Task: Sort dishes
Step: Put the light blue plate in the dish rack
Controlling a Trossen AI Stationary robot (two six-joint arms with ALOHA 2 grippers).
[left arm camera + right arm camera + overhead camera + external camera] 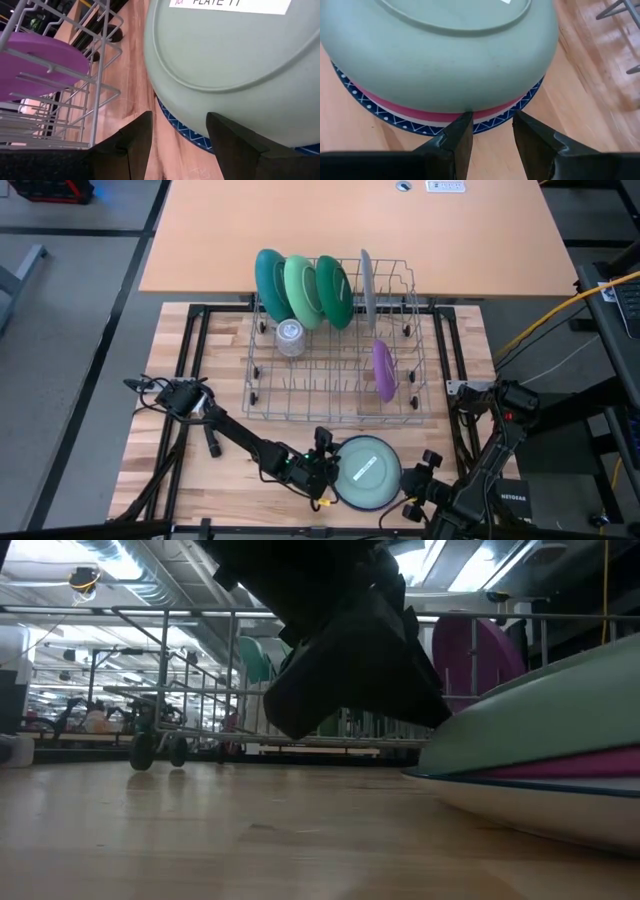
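Flanking the upturned dish stack at bottom centre, left pincer and right pincer both gape, grasping nothing. Closing on one rim could drag the whole stack across the counter.

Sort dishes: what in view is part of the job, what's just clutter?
Job:
- stack of dishes at the front edge, pale green plate upside down on top, pink and blue-patterned ones under it
- green and teal plates standing in the rack
- grey plate
- purple plate
- wire rack
- clear jar in the rack

Lying about:
- yellow cable
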